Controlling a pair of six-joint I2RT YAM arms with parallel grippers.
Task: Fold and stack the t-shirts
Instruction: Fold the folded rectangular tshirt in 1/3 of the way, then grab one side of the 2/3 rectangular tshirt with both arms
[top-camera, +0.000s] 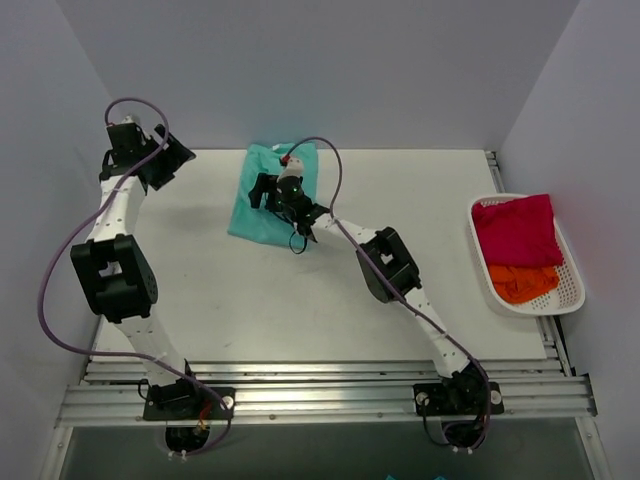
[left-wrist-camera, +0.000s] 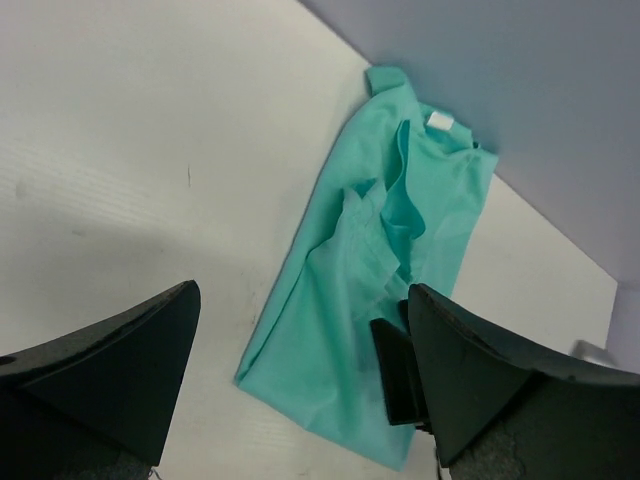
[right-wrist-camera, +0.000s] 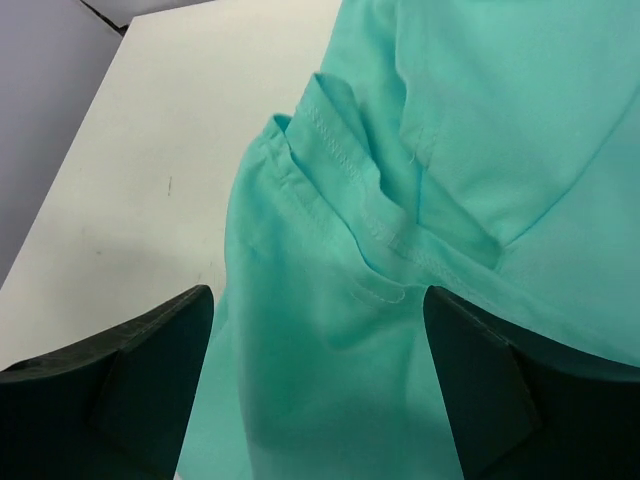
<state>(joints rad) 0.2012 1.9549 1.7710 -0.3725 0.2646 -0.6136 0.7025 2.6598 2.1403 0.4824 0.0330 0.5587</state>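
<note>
In the top view, the teal t-shirt (top-camera: 255, 215) is seen lying at the far middle of the counter (top-camera: 300, 300), folded lengthwise into a long strip but not yet into a compact packet. The right end effector (top-camera: 285, 195) is held directly over it, while the left end effector (top-camera: 150, 150) is moving at the far left corner. A magenta-red t-shirt (top-camera: 515, 228) and an orange t-shirt (top-camera: 520, 282) are bunched, unfolded, in the white basket (top-camera: 570, 290) at the right.

In the left wrist view, the left fingers are spread wide with nothing between them, and the teal strip is seen ahead.

In the right wrist view, the right fingers are likewise released, with creased teal cloth and a hem just below.

The task is judged barely begun: one tee is part-folded, two are untouched, and no stack has been started.
</note>
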